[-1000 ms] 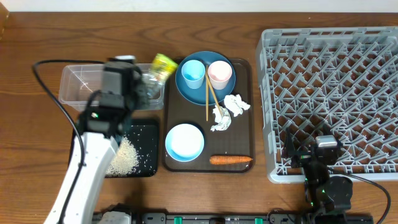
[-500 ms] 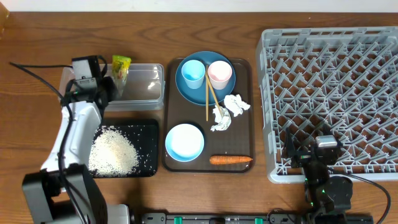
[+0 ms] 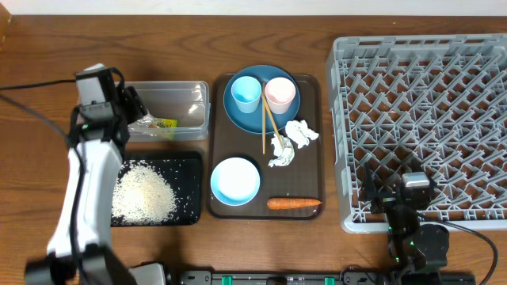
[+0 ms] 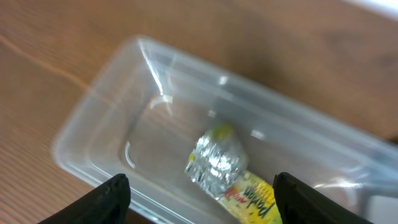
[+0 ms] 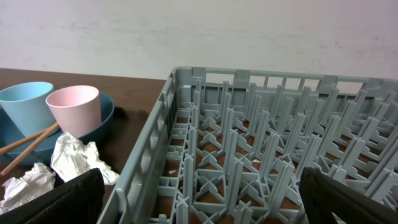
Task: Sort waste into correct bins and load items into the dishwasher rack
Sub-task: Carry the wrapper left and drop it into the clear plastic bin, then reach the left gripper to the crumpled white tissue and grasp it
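Dropped, one wrapper (image 3: 158,123) lies in one clear tub (image 3: 184,96).

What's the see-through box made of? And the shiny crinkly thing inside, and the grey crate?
The tub is probably clear glossy plastic: wood shows through its walls, which glint. The wrapper seems to be foil-lined film, crinkled silver at one end and printed yellow at the other. The rack is likely matte grey moulded plastic, its pegs all alike.
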